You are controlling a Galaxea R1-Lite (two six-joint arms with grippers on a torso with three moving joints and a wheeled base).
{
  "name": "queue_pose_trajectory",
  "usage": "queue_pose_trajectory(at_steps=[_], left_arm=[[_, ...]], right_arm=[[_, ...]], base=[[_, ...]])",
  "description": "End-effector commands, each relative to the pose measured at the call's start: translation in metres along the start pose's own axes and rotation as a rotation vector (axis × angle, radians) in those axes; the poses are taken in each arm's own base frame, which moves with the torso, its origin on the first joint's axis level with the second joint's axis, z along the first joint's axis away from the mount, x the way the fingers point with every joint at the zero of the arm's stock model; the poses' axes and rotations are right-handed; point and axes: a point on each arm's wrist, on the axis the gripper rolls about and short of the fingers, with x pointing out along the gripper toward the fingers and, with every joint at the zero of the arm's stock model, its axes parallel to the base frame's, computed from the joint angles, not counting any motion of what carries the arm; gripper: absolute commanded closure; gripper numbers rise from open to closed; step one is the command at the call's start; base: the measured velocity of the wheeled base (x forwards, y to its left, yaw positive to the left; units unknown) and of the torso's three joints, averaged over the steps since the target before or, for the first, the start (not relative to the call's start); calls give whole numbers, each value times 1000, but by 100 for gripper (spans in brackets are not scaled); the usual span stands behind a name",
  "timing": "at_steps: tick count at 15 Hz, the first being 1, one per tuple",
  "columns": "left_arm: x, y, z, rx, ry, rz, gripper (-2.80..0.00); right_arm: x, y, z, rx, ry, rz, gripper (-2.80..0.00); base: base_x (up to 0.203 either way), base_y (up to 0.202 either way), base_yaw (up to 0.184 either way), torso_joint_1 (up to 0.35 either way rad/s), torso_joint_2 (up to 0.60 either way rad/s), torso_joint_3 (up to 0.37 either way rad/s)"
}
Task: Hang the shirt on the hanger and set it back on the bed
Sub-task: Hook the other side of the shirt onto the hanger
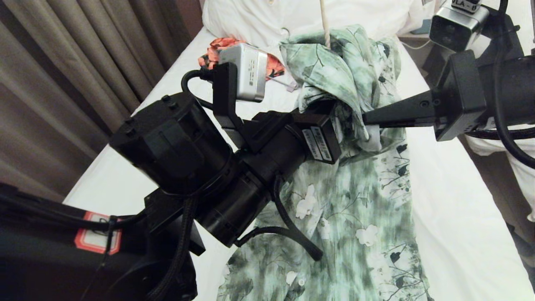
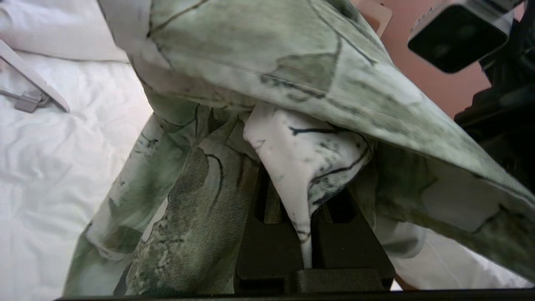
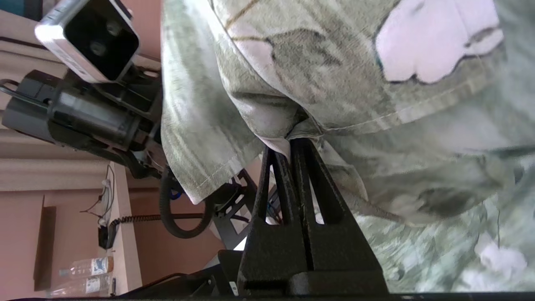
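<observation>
Both pinched tight — left gripper (image 2: 307, 246), right gripper (image 3: 292, 154) — on shirt (image 1: 355, 217).

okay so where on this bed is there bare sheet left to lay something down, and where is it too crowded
Bare sheet on the bed: a wide strip between the shirt and the bed's right edge, and a narrower one between the left arm and the curtain side. Crowded: mid-bed, where the left gripper and right gripper both pinch the shirt, and by the orange-red garment and duvet.

Shirt (image 1: 334, 71) folds hide both end effectors' tips.
</observation>
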Motion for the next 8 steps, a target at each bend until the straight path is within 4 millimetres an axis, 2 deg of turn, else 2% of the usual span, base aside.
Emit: queue_pose_trajectory(at_steps=[1, 2, 3, 4, 8], left_arm=[[-1, 0, 5, -5, -19, 0, 0], [-1, 0, 6, -8, -29, -2, 0], [-2, 0, 10, -14, -60, -4, 0], [-2, 0, 12, -17, -77, -5, 0], [-3, 1, 17, -17, -89, -3, 0]], right_arm=[[0, -1, -2, 7, 8, 2, 0], [0, 0, -2, 6, 4, -6, 0], [-1, -1, -2, 4, -9, -36, -265], [-1, 0, -1, 3, -19, -52, -280], [-10, 7, -1, -12, -41, -48, -280]], base=[[0, 0, 0, 0, 0, 0], [0, 0, 0, 0, 0, 0], [0, 0, 0, 0, 0, 0], [0, 0, 0, 0, 0, 0], [0, 0, 0, 0, 0, 0]])
